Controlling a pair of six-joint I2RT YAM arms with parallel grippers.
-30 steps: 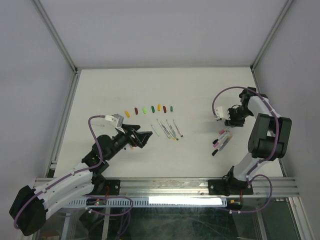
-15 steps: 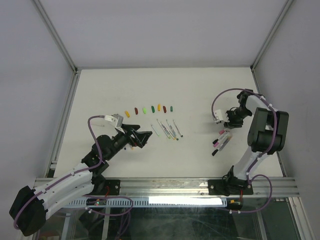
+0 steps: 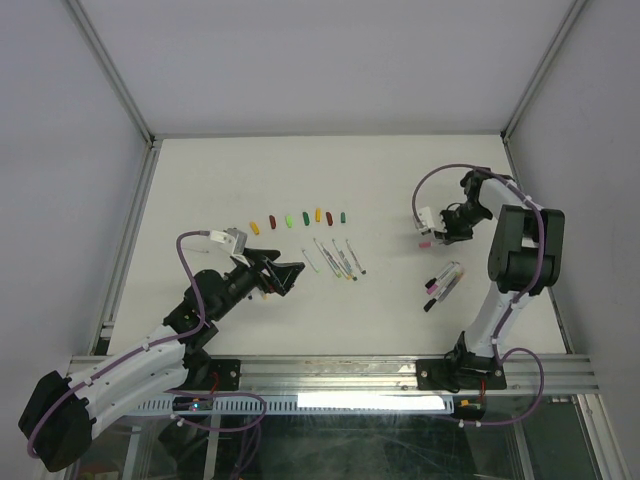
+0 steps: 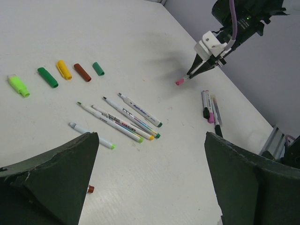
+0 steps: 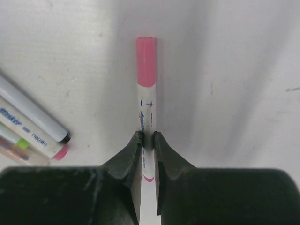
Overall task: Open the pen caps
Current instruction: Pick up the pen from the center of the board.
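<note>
right claw is pinching a slim white pen barrel, pink plastic cap pointing out at 12 o'clock; left claw is hovering spread wide, well apart.

The pen caps lie in a row behind the bare pens — capped pens well right.

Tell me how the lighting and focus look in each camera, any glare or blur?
Top view: even, soft light, faint shadows, one blown-out white strip below the near rail. Left wrist: loose pens sharp, its own fingers dark, little detail. Right wrist: pink-capped pen crisp, grey shadow bands either side.
</note>
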